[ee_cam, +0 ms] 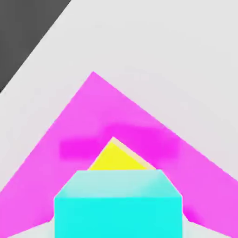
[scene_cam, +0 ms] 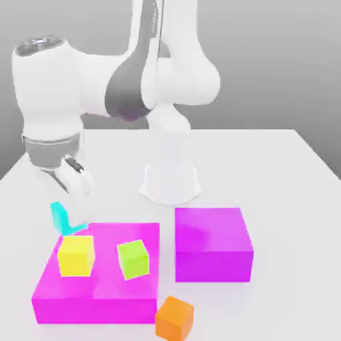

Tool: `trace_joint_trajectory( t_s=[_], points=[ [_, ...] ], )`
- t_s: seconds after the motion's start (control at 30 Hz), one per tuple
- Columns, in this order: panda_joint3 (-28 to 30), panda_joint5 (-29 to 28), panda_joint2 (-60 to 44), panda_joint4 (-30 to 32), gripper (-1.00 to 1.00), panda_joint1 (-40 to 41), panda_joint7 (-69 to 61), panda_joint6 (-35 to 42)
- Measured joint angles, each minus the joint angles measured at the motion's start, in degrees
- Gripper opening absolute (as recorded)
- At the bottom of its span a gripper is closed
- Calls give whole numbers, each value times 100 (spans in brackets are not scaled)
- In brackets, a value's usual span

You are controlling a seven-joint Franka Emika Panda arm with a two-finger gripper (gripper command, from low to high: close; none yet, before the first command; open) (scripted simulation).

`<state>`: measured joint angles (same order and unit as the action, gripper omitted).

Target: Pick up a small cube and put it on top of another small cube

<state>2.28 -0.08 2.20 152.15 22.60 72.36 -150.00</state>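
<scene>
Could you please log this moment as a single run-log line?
tool: shut on cyan cube | cube: lifted beside magenta block | yellow cube: on block | stacking: not yet done

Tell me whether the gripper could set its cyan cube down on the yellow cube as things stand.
Probably yes. The gripper holds the cyan cube just beside the yellow cube, whose top is bare on the magenta block.

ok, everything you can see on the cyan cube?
The cyan cube is small, plain turquoise, matte and unmarked. It hangs tilted just under the claw, off the table, beside the far corner of the flat magenta block, near the yellow cube. In the hand view it sits close up, with the yellow cube behind.
</scene>
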Motion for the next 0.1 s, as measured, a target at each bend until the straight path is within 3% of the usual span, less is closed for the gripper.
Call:
trace_joint_trajectory(
  t_s=[0.1],
  points=[
    [0, 0, 0, 0, 100, -1, 0, 0]
  ],
)
